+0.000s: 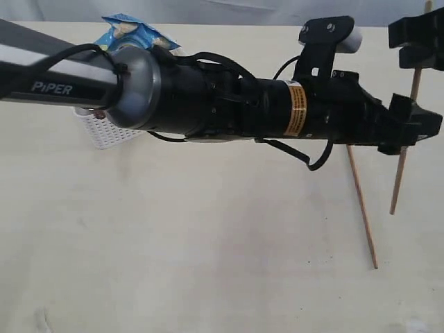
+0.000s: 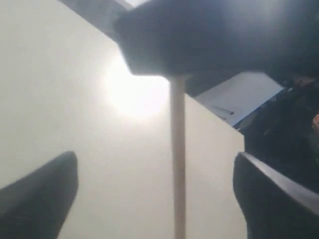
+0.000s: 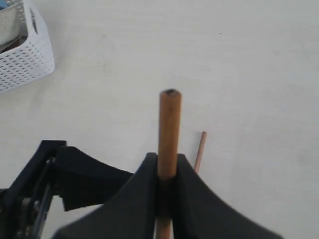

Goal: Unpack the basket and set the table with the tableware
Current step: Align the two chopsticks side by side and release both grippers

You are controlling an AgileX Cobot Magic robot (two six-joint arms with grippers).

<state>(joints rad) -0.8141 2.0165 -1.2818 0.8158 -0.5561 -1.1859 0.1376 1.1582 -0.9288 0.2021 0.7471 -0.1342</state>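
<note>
My right gripper [image 1: 420, 47] [image 3: 168, 167] is shut on a brown wooden chopstick [image 1: 404, 159] [image 3: 169, 119], which hangs steeply over the table [image 1: 208, 263] at the far right. My left gripper [image 1: 409, 128] [image 2: 157, 194] has reached across to the same chopstick [image 2: 178, 164]; its jaws stand wide open on either side without touching it. A second chopstick [image 1: 361, 205] [image 3: 200, 152] lies flat on the table just beside. The white lattice basket [image 1: 111, 132] [image 3: 25, 55] sits at the back left, mostly hidden behind the left arm.
A blue chip bag [image 1: 128, 31] sticks up out of the basket. The left arm's long black body [image 1: 229, 104] spans the scene from left to right above the table.
</note>
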